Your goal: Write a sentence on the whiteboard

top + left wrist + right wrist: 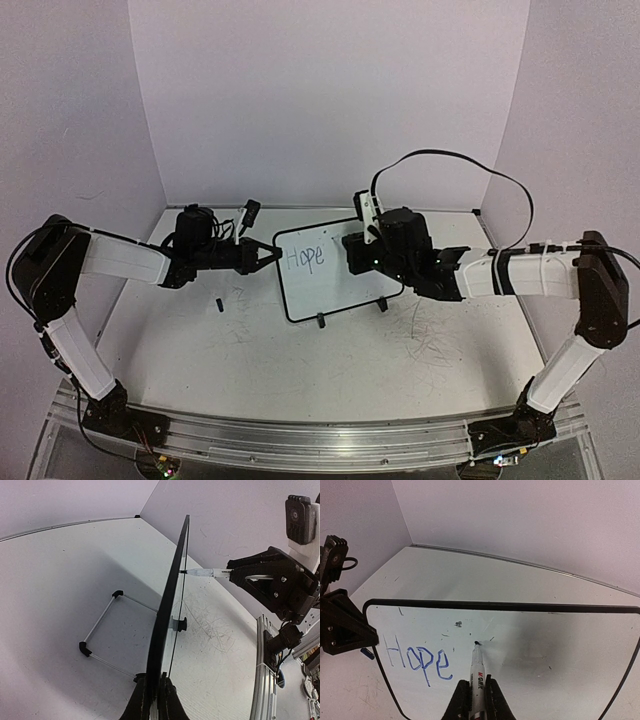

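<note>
Your whiteboard (335,295) (172,597) (550,650) stands tilted back on its two black feet (320,321) in the middle of the bench (250,370), towards the rear wall. The sentence (305,257) (417,660) reads just "Hope" in blue, high on the board's left side. From the top camera the board's right edge is lost behind your right arm, so you can't see how much bare surface lies there. The right wrist view cuts off the board's bottom edge and lower corners. The left wrist view meets the board edge-on, so no writing can be read there, though it shows a wire prop (100,630) behind the board.

Your left jaws are pressed together on the board's left edge, pinching the black frame. Your right jaws pinch the marker (479,680) (202,572), its tip against the white face just right of the "e". Its lower barrel runs out of the frame.

A small dark piece (218,303) lies on the bench left of the board, too small to identify. Grey scribbles (435,340) mark the bench to the right.
</note>
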### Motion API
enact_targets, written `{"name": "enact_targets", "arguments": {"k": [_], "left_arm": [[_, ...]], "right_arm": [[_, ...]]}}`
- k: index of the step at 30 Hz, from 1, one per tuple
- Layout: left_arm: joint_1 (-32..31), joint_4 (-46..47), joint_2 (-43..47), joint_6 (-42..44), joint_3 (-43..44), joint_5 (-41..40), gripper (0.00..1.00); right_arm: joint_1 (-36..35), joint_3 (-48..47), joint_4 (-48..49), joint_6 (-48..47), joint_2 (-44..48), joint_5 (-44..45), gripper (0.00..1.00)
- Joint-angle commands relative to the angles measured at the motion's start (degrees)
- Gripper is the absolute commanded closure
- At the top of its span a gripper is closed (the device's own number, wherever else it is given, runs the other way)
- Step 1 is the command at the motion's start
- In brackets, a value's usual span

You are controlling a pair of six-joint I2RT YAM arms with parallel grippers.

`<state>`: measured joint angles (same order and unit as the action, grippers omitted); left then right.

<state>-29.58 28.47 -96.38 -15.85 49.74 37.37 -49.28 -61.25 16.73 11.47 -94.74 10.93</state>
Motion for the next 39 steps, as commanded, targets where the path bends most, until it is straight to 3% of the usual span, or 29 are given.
{"name": "enact_targets", "arguments": {"k": [1,39], "left_arm": [[-0.2,-1.0,2.1,2.4,-0.5,-1.7,1.00],[-0.3,-1.4,2.1,2.6,-0.4,-2.4,1.00]], "right_arm": [[0.0,-1.6,1.8,0.6,-0.7,-0.4,1.00],[-0.3,5.2,0.1,3.2,-0.3,-2.9,1.00]]}}
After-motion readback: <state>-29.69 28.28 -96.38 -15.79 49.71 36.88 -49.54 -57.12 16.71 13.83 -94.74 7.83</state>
